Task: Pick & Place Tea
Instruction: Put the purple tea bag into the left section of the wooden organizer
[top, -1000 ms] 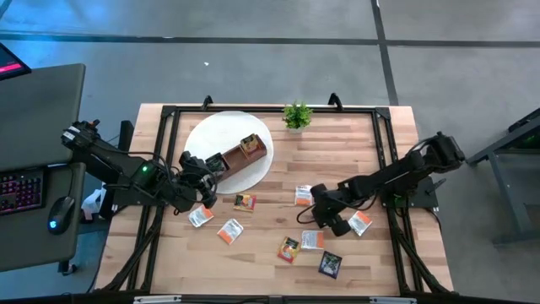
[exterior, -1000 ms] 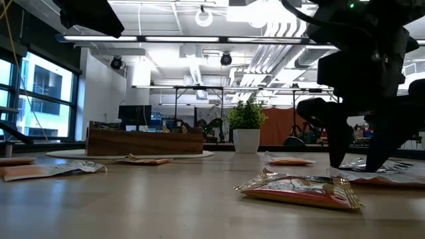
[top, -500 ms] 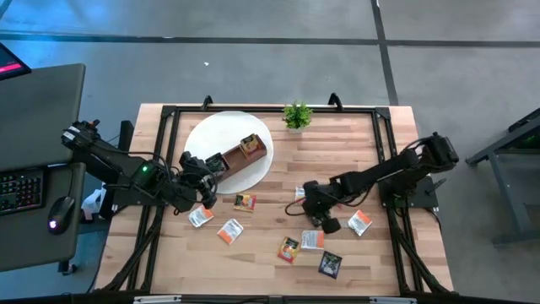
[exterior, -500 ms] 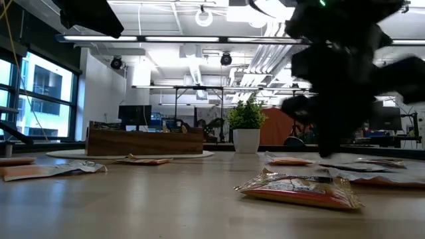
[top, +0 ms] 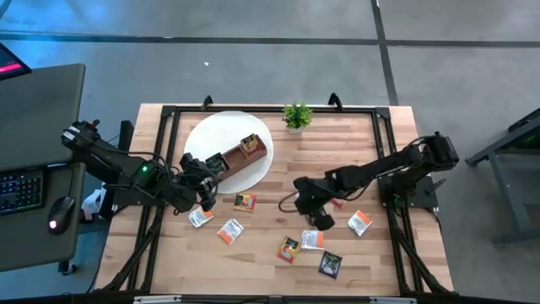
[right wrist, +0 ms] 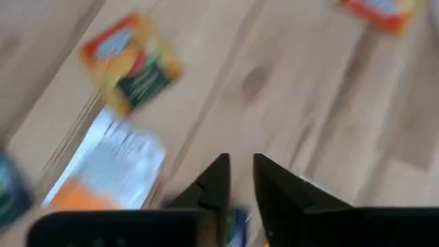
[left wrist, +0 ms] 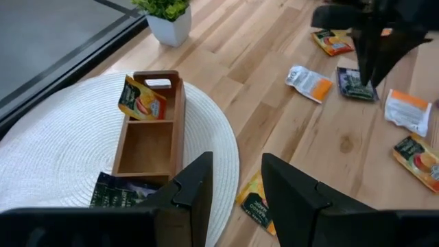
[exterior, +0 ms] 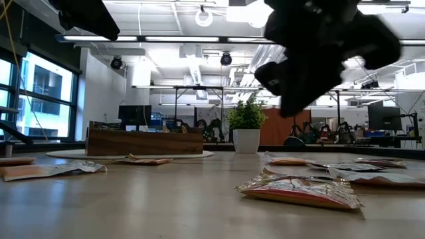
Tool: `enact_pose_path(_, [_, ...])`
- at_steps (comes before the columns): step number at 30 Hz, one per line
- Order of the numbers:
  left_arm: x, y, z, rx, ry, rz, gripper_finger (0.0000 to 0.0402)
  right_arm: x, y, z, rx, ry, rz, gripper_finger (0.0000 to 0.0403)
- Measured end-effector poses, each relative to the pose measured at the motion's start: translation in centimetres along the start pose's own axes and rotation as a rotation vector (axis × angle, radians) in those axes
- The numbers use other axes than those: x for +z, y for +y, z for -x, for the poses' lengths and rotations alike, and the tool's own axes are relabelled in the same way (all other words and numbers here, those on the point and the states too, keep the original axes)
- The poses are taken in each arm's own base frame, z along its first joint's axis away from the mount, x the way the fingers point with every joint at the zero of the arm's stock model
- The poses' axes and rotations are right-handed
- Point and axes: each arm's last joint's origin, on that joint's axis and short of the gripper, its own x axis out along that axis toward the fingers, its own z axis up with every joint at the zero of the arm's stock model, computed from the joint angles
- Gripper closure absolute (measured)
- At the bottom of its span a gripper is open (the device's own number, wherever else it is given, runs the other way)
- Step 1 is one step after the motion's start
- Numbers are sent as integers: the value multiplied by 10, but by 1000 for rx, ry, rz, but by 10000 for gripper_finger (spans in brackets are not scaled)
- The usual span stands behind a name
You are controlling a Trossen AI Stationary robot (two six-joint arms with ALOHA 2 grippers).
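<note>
Hovering over the middle of the pale wooden table (top: 354, 152), the right gripper (top: 305, 201) has its dark fingers (right wrist: 214, 184) close together with a narrow gap, and whether they pinch anything cannot be told. Small flat square tea sachets (top: 313, 240) lie scattered on the boards near it. The left gripper (top: 205, 187) waits, released, beside the brown wooden compartment box (top: 240, 160) on the round white mat (top: 202, 135); an orange sachet (left wrist: 140, 101) stands in one end compartment.
</note>
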Motion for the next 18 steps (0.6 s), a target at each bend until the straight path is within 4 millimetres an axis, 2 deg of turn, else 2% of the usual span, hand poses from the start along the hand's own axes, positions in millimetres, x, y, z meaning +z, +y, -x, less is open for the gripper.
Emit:
enact_pose_path(8, [2,0,0,14,-31,29,278,-15,29,-5,23,200,295,240])
enact_pose_path(11, [2,0,0,26,-44,52,278,-25,30,-13,24,245,400,212])
enact_pose_path(18, [4,-2,0,18,-70,77,278,-25,20,-41,30,191,484,181])
